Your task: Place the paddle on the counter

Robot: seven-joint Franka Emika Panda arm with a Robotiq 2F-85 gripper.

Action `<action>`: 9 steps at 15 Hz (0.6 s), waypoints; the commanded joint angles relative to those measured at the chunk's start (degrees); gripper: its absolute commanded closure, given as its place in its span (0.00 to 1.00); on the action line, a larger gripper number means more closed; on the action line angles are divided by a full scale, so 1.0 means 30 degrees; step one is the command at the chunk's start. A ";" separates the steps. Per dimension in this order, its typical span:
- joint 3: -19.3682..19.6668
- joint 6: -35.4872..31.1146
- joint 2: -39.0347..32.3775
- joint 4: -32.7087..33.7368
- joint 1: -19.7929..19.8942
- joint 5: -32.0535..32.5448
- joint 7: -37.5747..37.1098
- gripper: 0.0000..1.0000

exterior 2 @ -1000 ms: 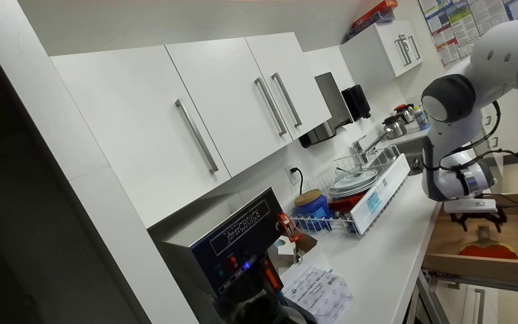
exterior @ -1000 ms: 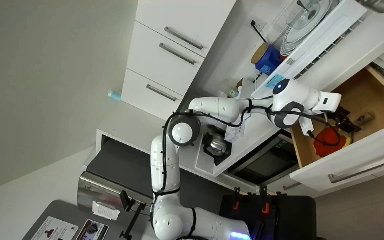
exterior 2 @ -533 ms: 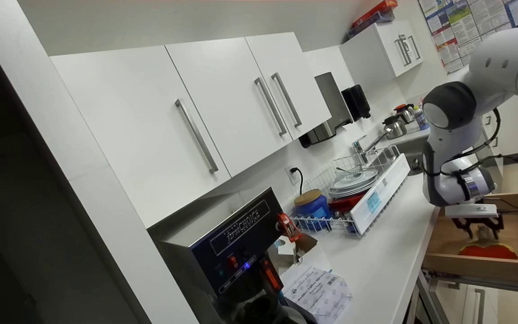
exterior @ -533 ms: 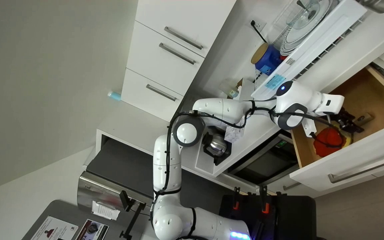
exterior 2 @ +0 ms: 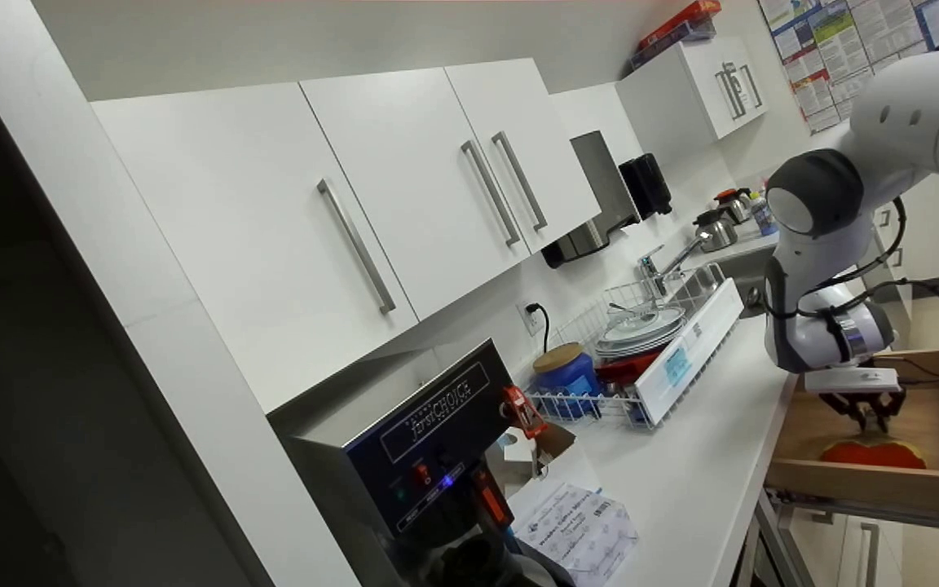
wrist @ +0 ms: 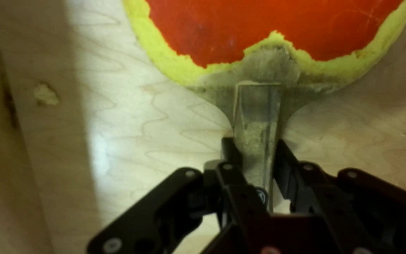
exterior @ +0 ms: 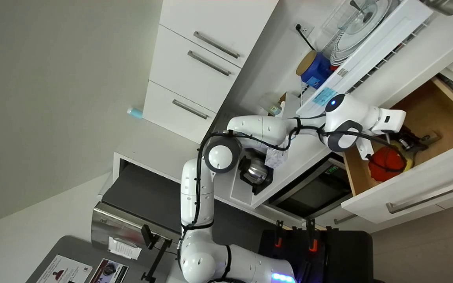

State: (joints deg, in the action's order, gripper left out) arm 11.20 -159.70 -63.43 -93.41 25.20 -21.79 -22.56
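Red paddle [wrist: 270, 65]: handle [wrist: 257, 130] is being held clamped in the hand [wrist: 256, 153], blade [wrist: 271, 17] is jutting ahead of it, and twisting when lifted is likely being risked through off-centre weight.

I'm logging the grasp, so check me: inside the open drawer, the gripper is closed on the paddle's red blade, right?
The wrist view shows the gripper closed on the paddle's handle, not the red blade; the open drawer is right.
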 commanded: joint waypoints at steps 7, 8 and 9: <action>0.0558 0.1544 0.3098 -0.2300 -0.0462 -0.0191 -0.0222 0.93; 0.0871 0.1910 0.3429 -0.2474 -0.0672 -0.0081 -0.0447 0.93; 0.1258 0.2278 0.3822 -0.2705 -0.0930 0.0065 -0.0666 0.93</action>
State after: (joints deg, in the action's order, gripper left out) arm 12.20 -156.94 -58.08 -96.53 24.81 -21.79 -22.75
